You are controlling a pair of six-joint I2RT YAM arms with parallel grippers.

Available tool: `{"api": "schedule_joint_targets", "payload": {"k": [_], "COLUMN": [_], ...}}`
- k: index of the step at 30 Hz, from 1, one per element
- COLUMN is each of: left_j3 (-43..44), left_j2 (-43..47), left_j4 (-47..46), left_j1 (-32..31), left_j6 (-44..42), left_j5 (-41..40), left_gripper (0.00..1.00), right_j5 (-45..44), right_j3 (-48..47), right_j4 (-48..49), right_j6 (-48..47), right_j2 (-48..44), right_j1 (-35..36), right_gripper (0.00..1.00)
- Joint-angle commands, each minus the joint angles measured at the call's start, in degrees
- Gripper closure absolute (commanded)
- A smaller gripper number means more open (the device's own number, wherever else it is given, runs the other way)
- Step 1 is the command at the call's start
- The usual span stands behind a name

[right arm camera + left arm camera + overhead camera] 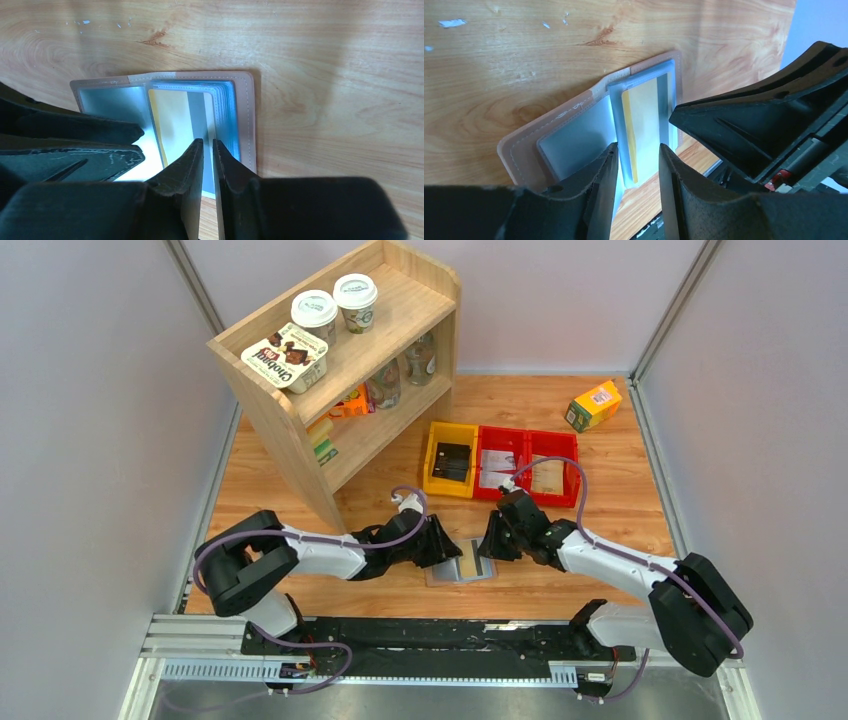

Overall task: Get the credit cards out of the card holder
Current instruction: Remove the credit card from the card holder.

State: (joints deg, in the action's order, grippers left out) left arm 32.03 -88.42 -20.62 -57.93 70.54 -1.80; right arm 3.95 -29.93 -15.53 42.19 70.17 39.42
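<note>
Card holder point(461, 567) open flat, left hand point(638, 150) spread at its edge, right hand point(207, 145) nearly closed, perhaps pinching tan card point(170, 120)

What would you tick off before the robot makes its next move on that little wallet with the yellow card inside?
1. Card holder lying open on the table: ok.
2. Tan-yellow card seated in the holder, face showing: ok.
3. Left gripper open and lined up on the card's end: ok.
4. Right gripper pinching the card's near edge: cannot tell; it is almost closed there.
5. Grippers clear of each other: cannot tell; they are very close together above the holder.
</note>
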Motion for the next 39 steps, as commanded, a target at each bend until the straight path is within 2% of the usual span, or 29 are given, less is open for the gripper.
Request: {"api": "schedule_joint_targets", "payload": {"k": [1, 11, 16, 26, 32, 36, 39], "left_j3": [0.13, 0.23, -1.62, -5.92, -6.02, -6.02, -5.93], "left_j2": [-2.71, -5.35, -5.71, -3.25, -4.74, -5.62, -6.23], "left_j4": [-6.01, -4.51, -11.79, -24.02, -29.64, -32.2, -32.2], "left_j1": [0.19, 0.28, 0.19, 0.19, 0.19, 0.19, 0.1], "left_j6": [-0.14, 0.73, 2.23, 4.6, 4.6, 4.43, 4.34], "left_j5": [3.03, 2.24, 3.29, 3.12, 5.14, 5.67, 5.67], "left_gripper": [0.55, 0.55, 0.59, 0.75, 0.81, 0.82, 0.79], "right_j5": [1.15, 1.94, 2.47, 2.56, 3.09, 3.52, 3.96], "right_j3": [0.4, 1.1, 1.46, 1.98, 2.07, 2.16, 2.16], "right_j4": [1.64, 2.43, 2.78, 3.22, 3.49, 4.01, 4.37], "right_j6": [0.52, 0.96, 1.31, 1.84, 1.93, 2.01, 2.19], "right_j2": [0.75, 0.93, 1.37, 1.81, 2.43, 2.86, 3.39], "right_j1": [-0.31, -0.48, -0.66, -0.92, -1.01, -1.01, -1.01], "right_gripper": [0.81, 0.81, 0.81, 0.81, 0.81, 0.81, 0.81]}}
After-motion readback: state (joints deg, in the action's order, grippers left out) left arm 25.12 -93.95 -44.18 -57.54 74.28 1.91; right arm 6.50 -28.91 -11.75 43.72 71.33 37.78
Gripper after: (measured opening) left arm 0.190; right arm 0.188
